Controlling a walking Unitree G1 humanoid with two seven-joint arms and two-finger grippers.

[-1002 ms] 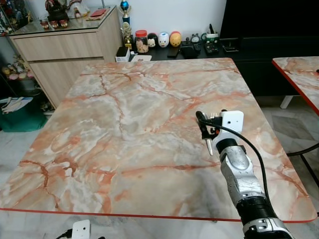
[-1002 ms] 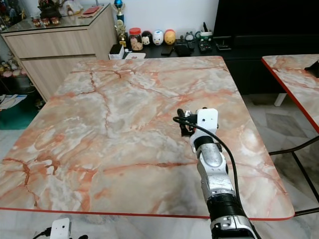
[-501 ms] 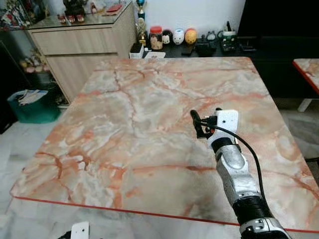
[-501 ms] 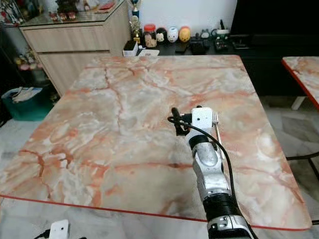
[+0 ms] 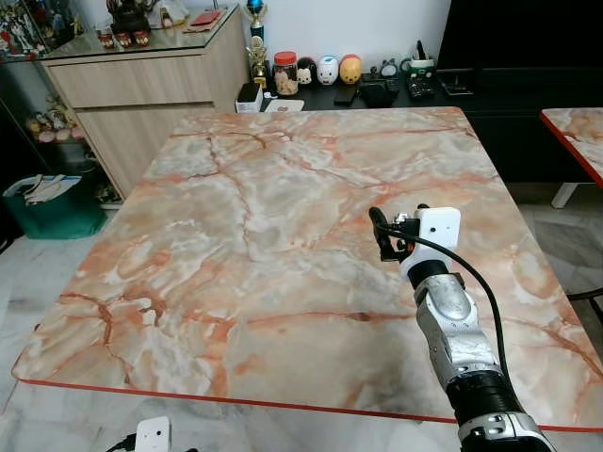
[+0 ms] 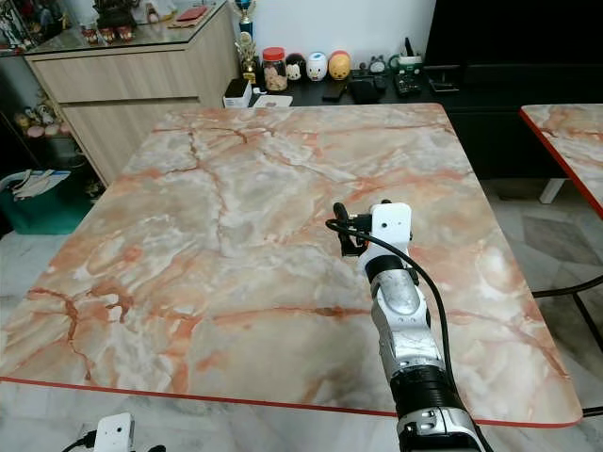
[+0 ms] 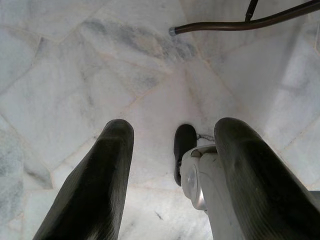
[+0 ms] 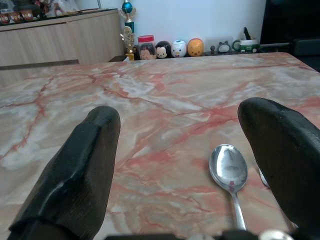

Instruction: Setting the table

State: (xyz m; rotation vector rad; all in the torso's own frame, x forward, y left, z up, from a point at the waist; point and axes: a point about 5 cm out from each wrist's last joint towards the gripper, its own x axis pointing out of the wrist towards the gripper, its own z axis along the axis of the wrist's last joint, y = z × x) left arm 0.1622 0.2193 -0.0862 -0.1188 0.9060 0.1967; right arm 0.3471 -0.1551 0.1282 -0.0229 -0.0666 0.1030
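Between the spread fingers of the right pincer [image 8: 180, 165], a spoon [image 8: 229, 170] lies flat on the worktop [image 5: 283, 217], apparently just laid as cutlery; the left pincer [image 7: 170, 175] hangs open over the floor

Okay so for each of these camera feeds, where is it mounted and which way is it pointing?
Left eye, right eye: on the head, looking forward and down at the marble table; the right arm shows, right gripper over the table.
Left wrist: on the hanging left arm, facing the floor past the left gripper, jaws open.
Right wrist: along the open jaws across the table, spoon between them.
Shared: jars at the wall.
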